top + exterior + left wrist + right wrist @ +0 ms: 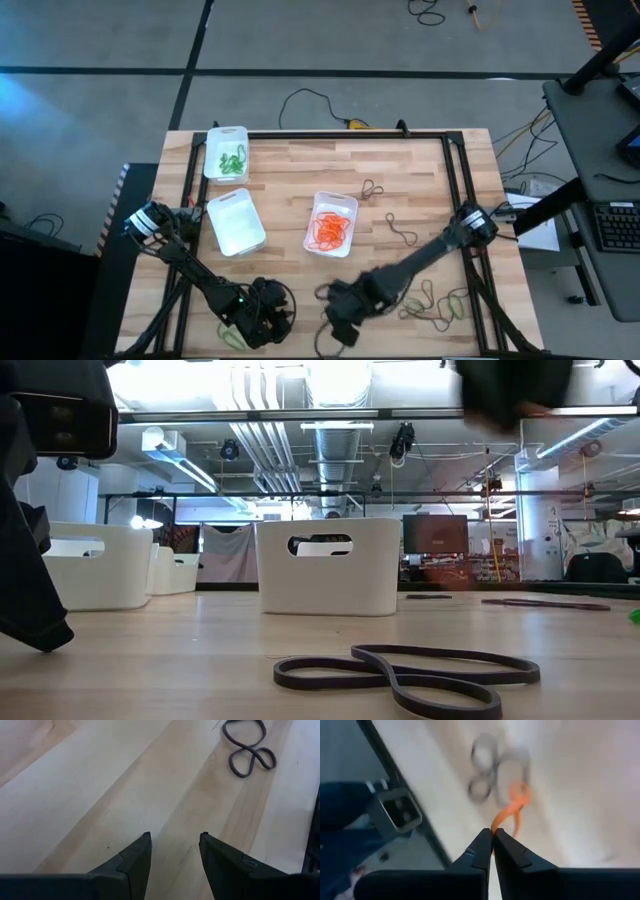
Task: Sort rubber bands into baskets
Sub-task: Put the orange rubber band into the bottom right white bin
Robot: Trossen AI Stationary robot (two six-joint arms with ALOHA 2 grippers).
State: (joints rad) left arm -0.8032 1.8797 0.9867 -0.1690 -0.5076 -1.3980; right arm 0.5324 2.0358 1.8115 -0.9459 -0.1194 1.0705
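- Three white baskets sit on my wooden counter (400,165): one basket (226,152) at the far left corner holds green rubber bands (232,160), a second basket (236,222) lies nearer me, and a third basket (331,223) in the middle holds orange rubber bands (329,231).
- Both my arms reach to the near edge.
- My right gripper (493,836) is pinched tight on an orange rubber band (512,808), which dangles above a blurred dark rubber band (492,767).
- My left gripper (175,840) stands parted and holds nothing, hovering over bare wood near a twisted dark band (248,747).
- Loose green and dark bands (440,303) lie by the near right corner.
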